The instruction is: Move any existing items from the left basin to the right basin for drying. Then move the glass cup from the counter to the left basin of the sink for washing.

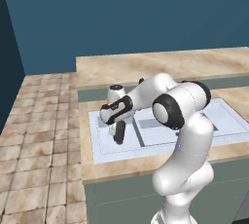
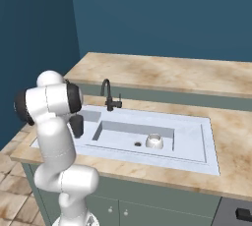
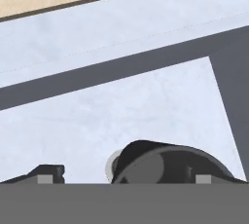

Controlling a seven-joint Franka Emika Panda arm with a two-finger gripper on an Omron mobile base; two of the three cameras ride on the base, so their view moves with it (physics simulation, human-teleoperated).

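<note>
The glass cup, a dark tapered tumbler, stands upright in the left basin of the pale sink, close beside my arm. In the left base view my gripper reaches down into the left basin right over the cup. The hand view looks into the cup's rim from just above, over the basin floor. My gripper is open: the left fingertip stands clear of the cup, and the right one sits inside its rim. A small white bowl rests in the right basin.
A black faucet rises at the sink's back rim between the basins. Beige marbled counter runs behind and around the sink, with a raised ledge at the back. Tiled floor lies to the counter's left.
</note>
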